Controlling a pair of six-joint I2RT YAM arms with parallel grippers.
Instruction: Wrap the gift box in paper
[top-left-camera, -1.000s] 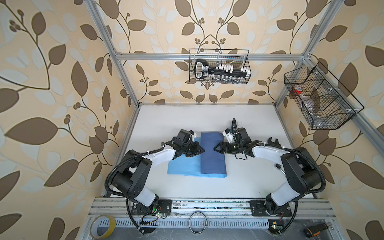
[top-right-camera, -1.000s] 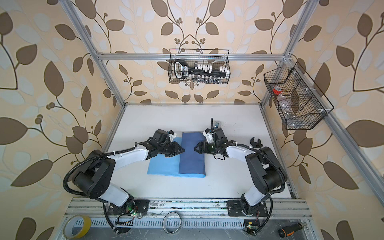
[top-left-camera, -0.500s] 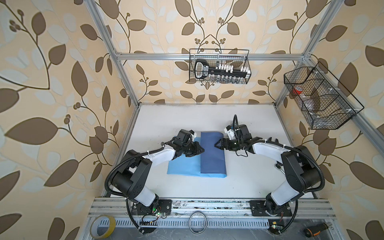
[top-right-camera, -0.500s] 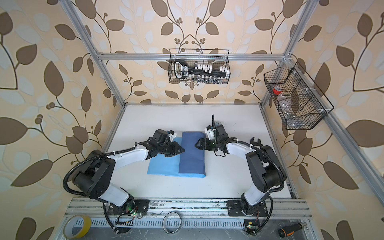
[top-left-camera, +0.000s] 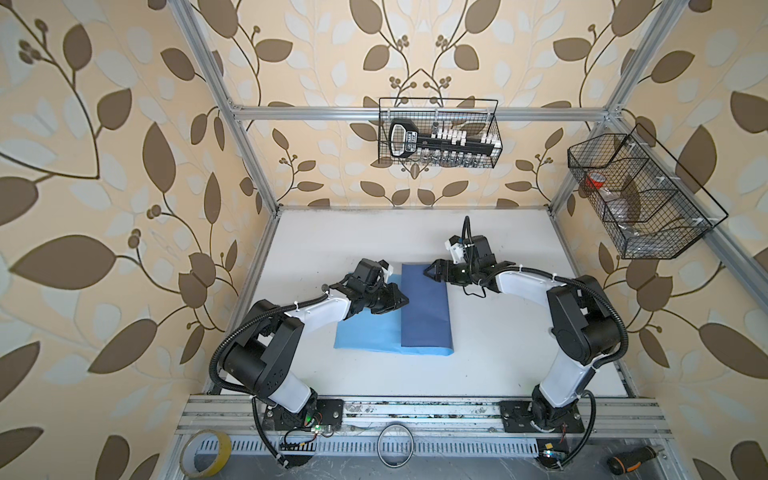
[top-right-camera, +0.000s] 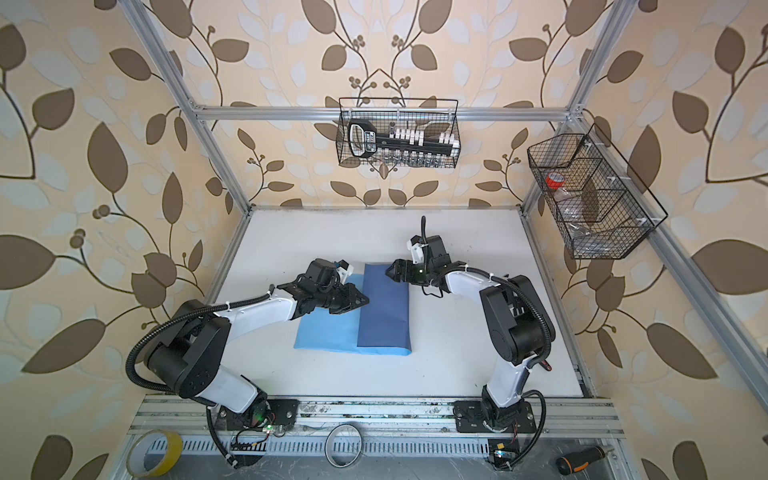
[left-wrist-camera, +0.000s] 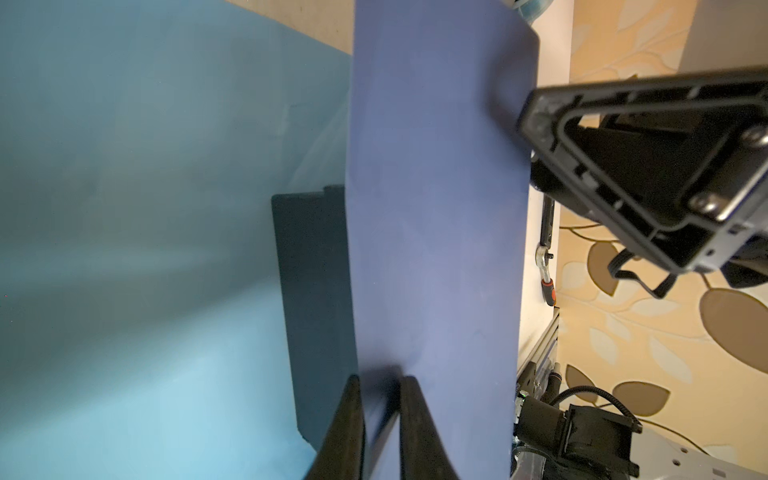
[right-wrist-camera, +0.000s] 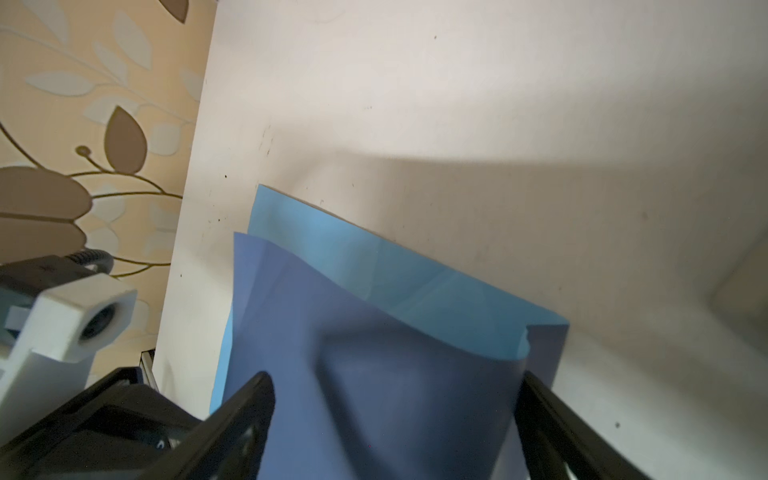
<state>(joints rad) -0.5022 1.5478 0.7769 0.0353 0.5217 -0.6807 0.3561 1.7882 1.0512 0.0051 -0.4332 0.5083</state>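
Thin blue paper (top-left-camera: 424, 316): flap over flat navy gift box (left-wrist-camera: 316, 291), pinched by left claw (top-left-camera: 404, 300), presumably holding fold; right claw (top-left-camera: 430, 271) agape.

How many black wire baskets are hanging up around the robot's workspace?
2. The back-rail black wire basket hangs centred on the rear wall; the right-side black wire basket hangs from the right frame. None seems hidden.

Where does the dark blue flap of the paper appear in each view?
A top view: the dark blue flap lies in the middle of the white table.
A top view: same place.
Left wrist: the long band reaching from the left fingers, lying over the box.
Right wrist: between the right fingers.
Shared landmark: the light blue part bordering it.
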